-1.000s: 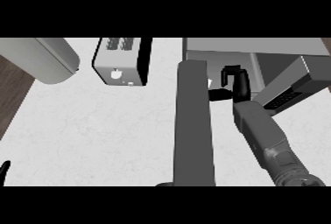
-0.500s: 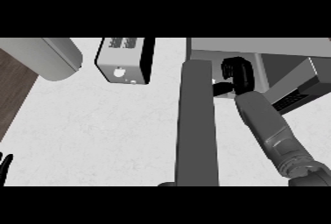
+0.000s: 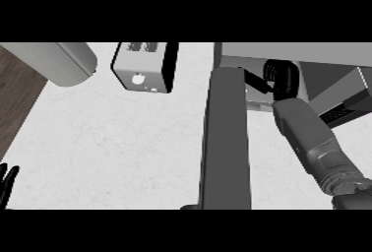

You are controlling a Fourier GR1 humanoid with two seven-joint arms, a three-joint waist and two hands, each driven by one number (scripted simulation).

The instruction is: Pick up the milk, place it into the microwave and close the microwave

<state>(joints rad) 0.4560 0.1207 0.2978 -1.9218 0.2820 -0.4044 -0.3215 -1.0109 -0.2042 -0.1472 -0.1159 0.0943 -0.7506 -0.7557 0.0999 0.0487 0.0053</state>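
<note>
Milk itself isn't something I can actually pick out here; my guess is it's hidden behind the right hand (image 3: 280, 78), which is reaching into the open microwave (image 3: 291, 51) at the far right. I can't tell whether those fingers are curled round anything or straight, too dark in there. A milk carton would probably be lightish, a bit squashy in the walls and top-heavy if full, so I'd take it round the middle of the body, not the top.

Going left to right: the left hand (image 3: 7, 182) just peeks in at the near left edge, fingers up and straight, resting. Far left there's a pale grey rounded thing (image 3: 62, 61) on the counter (image 3: 116, 147) by its left edge, past which dark wood floor (image 3: 15, 103) shows. Next over is a toaster (image 3: 145, 66), far side. Then the microwave door (image 3: 225, 142), swung open, running from far to near right down the middle.

Room-wise, the door sits just beside the right forearm (image 3: 312, 142), so that's the tight spot. Loads of bare counter left of the door.
</note>
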